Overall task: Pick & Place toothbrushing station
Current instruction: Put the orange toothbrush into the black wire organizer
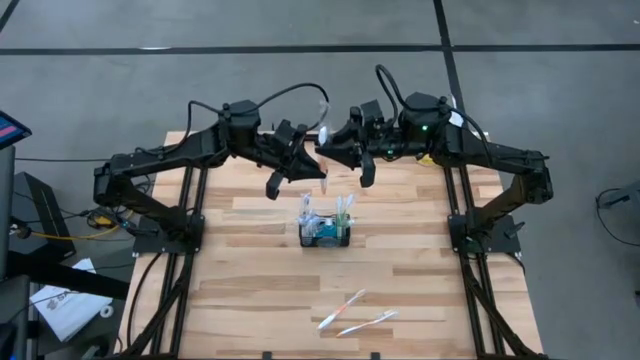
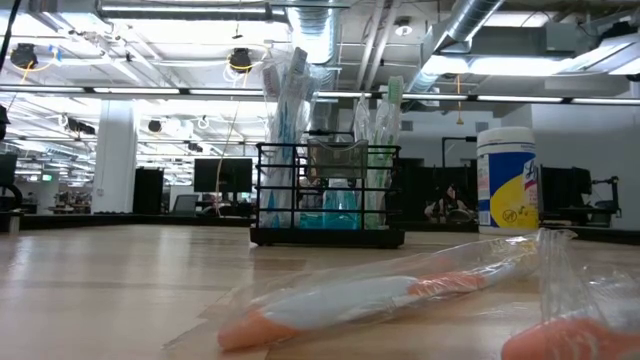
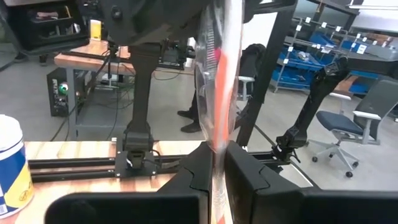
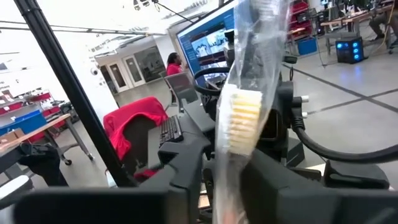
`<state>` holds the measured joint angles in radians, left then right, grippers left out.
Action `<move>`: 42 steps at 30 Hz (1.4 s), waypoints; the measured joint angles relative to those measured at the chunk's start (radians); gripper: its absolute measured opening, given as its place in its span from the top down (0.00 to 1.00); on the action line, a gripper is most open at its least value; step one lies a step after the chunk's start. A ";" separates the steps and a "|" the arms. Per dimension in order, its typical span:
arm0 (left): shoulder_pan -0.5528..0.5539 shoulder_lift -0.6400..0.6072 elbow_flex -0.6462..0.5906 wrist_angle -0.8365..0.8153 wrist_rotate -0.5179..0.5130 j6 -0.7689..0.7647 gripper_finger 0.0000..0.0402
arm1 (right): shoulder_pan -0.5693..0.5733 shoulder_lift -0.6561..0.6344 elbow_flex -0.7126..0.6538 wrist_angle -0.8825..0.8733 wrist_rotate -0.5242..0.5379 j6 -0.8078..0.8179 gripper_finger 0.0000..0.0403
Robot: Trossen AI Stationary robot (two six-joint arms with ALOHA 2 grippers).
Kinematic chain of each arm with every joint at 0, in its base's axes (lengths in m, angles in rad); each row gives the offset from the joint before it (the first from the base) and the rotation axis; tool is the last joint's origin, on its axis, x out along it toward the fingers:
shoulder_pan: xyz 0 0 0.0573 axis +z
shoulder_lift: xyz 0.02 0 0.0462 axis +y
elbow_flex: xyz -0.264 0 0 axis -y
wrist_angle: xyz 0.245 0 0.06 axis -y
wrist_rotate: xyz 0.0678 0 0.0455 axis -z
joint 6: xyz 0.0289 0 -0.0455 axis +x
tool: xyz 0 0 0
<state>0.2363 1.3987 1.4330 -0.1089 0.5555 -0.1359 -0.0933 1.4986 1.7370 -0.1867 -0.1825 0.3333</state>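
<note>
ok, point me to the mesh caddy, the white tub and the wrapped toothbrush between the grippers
mesh caddy (image 2: 327,195): low view, front wire wall.
white tub (image 2: 507,180): low view, labelled side.
wrapped toothbrush (image 4: 244,118): right wrist view, bristle head inside the clear wrapper.

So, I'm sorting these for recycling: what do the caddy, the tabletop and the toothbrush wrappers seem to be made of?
Caddy: looks like black coated metal wire, an open mesh you can see through.
Tabletop: wood, butcher-block style, with visible planks and grain and a low sheen.
Toothbrush wrappers: thin clear plastic film, probably, crinkled and glossy, with the brush showing through.
</note>
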 joint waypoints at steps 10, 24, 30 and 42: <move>0.001 0.000 0.000 -0.002 0.000 0.008 0.97 | 0.000 0.000 -0.001 -0.002 0.004 -0.072 0.97; 0.203 -0.004 0.000 -0.110 -0.011 0.200 0.55 | 0.006 -0.036 0.207 -0.387 0.186 -0.275 0.99; 0.334 -0.004 0.000 -0.126 -0.012 0.209 0.51 | 0.159 -0.044 0.197 -0.558 0.430 -0.182 0.99; 0.406 -0.005 0.000 -0.139 0.032 0.210 0.61 | 0.440 -0.074 -0.249 -0.099 0.994 0.123 0.99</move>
<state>0.6422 1.3941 1.4330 -0.2476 0.5878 0.0742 0.3470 1.4242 1.4884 -0.2857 0.8113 0.4559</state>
